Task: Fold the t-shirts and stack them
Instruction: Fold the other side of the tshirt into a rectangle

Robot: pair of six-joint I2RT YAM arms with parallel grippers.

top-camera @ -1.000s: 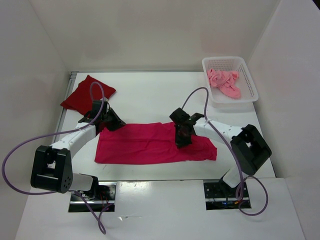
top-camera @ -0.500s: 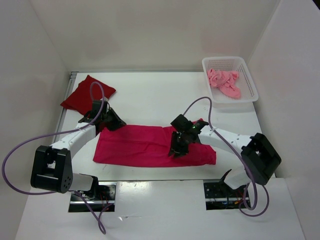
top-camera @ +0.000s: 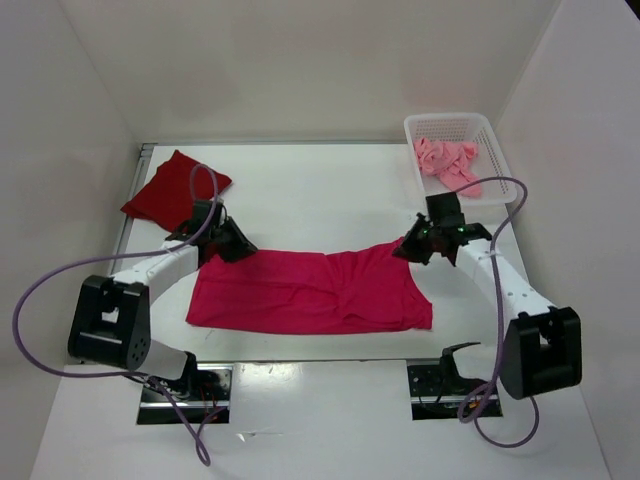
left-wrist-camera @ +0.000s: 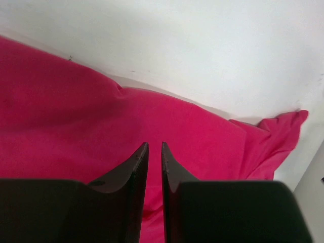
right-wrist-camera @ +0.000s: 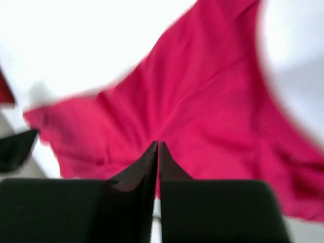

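The right claw (right-wrist-camera: 158, 143) is shut on nothing above the magenta shirt (top-camera: 300, 295); the left claw (left-wrist-camera: 155, 144) is near-closed, hold unclear.

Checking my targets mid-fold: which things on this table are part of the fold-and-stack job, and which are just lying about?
Job:
- bright magenta-pink cloth t-shirt, spread mid-table
- dark red cloth t-shirt, folded, far left
- light salmon pink cloth t-shirt, crumpled, far right

Lying about:
- white rectangular mesh basket, holding the salmon one
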